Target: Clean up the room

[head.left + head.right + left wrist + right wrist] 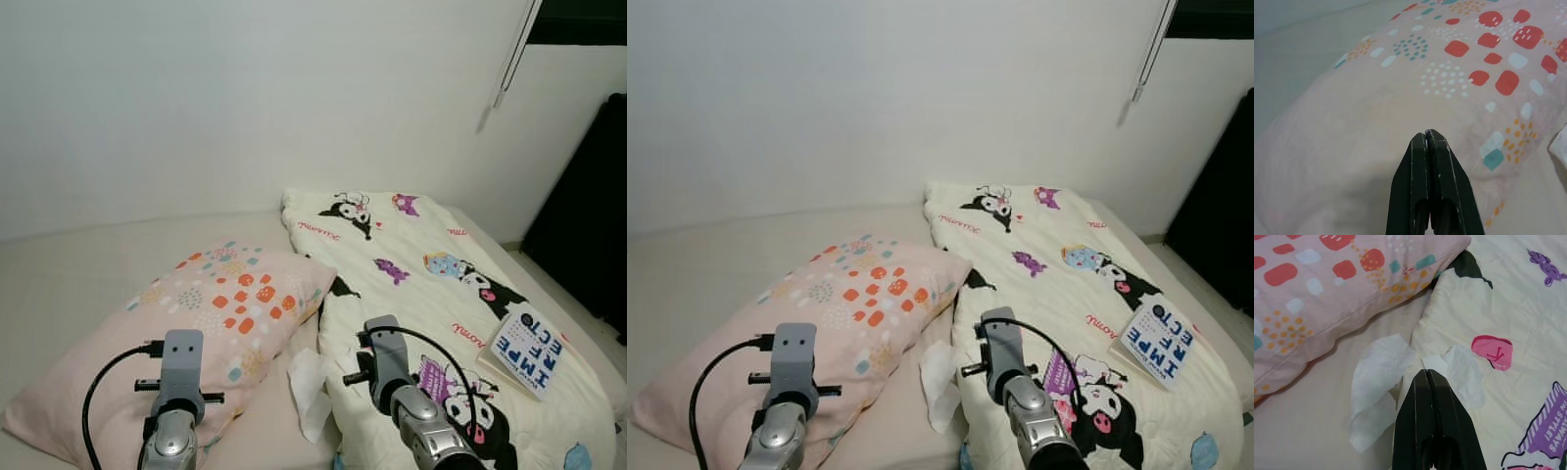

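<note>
A crumpled white tissue (1376,382) lies on the mattress between the pink spotted pillow (211,313) and the cream cartoon-print blanket (421,245); part of it (1464,374) rests on the blanket's edge. My right gripper (1425,373) hovers shut just over that tissue, holding nothing. My left gripper (1426,133) is shut and empty above the pillow (1400,98). A white book with blue letters (527,349) lies on the blanket at the right.
The bare mattress (69,274) stretches left to the white wall. A dark curtain or cabinet (588,225) stands at the far right, beyond the bed's edge. A blind cord (505,69) hangs at the upper right.
</note>
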